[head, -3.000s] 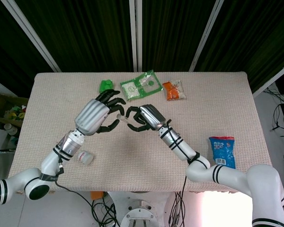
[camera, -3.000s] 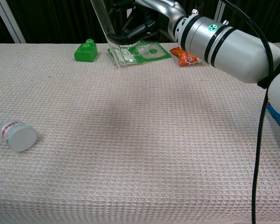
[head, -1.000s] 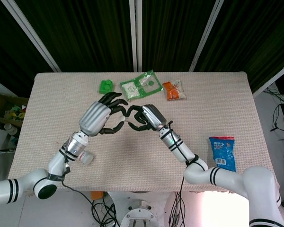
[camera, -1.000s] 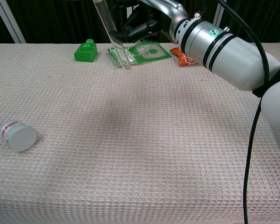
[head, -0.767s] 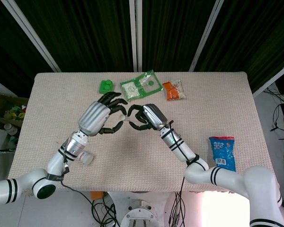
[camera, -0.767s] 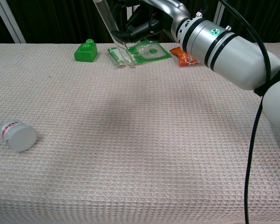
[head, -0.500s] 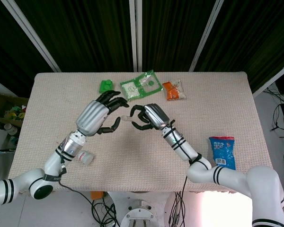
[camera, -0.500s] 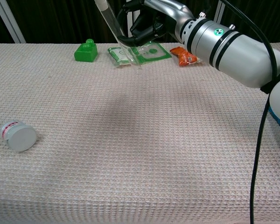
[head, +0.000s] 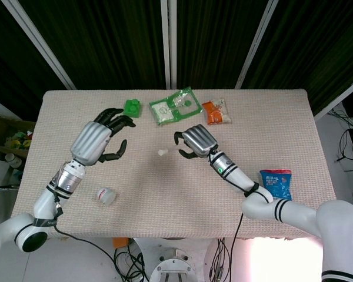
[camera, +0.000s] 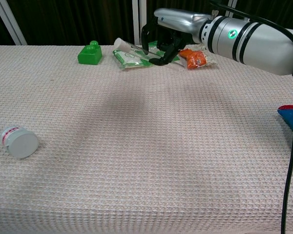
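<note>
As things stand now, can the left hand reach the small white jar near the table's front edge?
Probably yes. The left hand is open, holds nothing, and nothing lies between it and the white jar.

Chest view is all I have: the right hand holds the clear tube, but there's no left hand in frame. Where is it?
Observer: The left hand is over the table's left part, nearest the green block but apart from it.
Operator: Anything in it?
Observer: Nothing. Its fingers are spread, and only the right hand has the clear tube.
Operator: There's a blue sliver at my right edge. What is it?
Observer: It's a blue snack packet, lying flat near the table's right front corner, beside the right arm.
</note>
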